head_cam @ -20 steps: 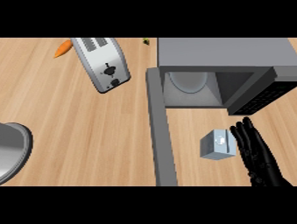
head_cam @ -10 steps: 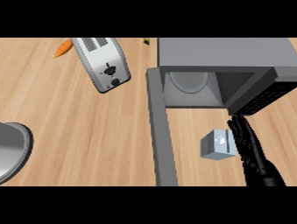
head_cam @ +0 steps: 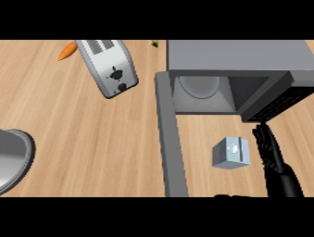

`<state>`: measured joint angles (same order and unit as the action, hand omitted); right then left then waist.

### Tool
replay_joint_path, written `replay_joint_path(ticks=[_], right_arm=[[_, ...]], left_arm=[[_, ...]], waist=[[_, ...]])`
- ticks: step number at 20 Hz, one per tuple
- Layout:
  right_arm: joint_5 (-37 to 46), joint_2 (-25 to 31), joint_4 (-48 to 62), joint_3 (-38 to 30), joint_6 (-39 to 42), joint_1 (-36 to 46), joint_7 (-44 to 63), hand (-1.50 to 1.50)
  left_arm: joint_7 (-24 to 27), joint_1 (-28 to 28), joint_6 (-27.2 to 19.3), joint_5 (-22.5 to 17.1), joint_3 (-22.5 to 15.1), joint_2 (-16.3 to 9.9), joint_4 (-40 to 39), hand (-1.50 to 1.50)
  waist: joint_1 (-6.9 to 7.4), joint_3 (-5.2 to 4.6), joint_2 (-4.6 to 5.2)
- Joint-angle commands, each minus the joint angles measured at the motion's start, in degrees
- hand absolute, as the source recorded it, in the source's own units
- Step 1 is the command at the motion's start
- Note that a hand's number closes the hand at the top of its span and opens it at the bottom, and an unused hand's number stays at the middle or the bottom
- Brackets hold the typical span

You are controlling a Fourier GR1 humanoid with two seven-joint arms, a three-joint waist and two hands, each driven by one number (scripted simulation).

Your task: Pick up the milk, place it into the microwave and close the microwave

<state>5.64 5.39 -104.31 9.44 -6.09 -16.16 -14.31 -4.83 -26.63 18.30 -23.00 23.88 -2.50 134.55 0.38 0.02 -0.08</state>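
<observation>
1. I see the milk carton (head_cam: pixel 230 153) standing on the wooden counter (head_cam: pixel 84 139), in front of the microwave (head_cam: pixel 245 74) and just to the right of its open door (head_cam: pixel 172 139).
2. The carton is outside the microwave, clear of the door and of the oven's front edge.
3. My right hand (head_cam: pixel 268 150) is just beside the carton on its right, edge-on to the camera, with a narrow strip of counter showing between them, so I read it as not touching.
4. Its fingers are straight and pressed together, pointing away from me toward the microwave's control panel (head_cam: pixel 282 99); they curl round nothing.
5. The fingertips end just short of the panel's lower corner.
6. The microwave door stands wide open, swung out toward me as a long grey bar, and the light inside with its round plate (head_cam: pixel 200 85) is in plain view.
7. Of my left hand, only a dark sliver shows at the lower edge near the door's end.
8. A toaster (head_cam: pixel 110 67) lies at an angle at upper left, a carrot (head_cam: pixel 67 51) just beside its far end.
9. A grey round pot (head_cam: pixel 2 162) sits at the left edge, partly cut off.
</observation>
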Motion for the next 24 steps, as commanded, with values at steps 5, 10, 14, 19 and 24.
replay_joint_path(ticks=[5, 10, 14, 19, 24], right_arm=[[-2.91, 0.86, 14.78, -5.64, 3.19, 2.13, -11.31, -1.5], [-3.67, 1.67, 22.02, -7.2, 6.03, 5.42, -14.46, -1.5], [-2.07, 0.29, 24.83, -6.72, 4.97, 7.41, -15.45, -1.5], [-1.1, 0.55, 39.92, -10.46, 4.24, 10.54, -28.2, -1.5], [-1.3, 1.54, 50.2, -13.52, 4.61, 17.87, -31.61, -1.5]], left_arm=[[-1.66, 1.24, 2.33, -5.16, 3.72, -0.69, -0.3, -1.5], [-3.18, 0.98, 0.62, -0.78, -0.06, 2.41, 5.57, -1.5], [-1.02, 1.12, 5.36, -9.46, 9.01, -1.71, -1.33, -1.5], [-2.85, -2.37, 4.06, -7.23, 6.36, 2.4, 5.86, -1.5], [0.21, -3.14, 5.58, -5.36, 4.74, 2.4, 3.35, -1.5]], waist=[[-0.15, 0.0, 0.04], [-0.08, 0.02, 0.07], [0.08, -0.02, 0.0], [0.34, 0.04, 0.04], [0.41, 0.02, 0.07]])
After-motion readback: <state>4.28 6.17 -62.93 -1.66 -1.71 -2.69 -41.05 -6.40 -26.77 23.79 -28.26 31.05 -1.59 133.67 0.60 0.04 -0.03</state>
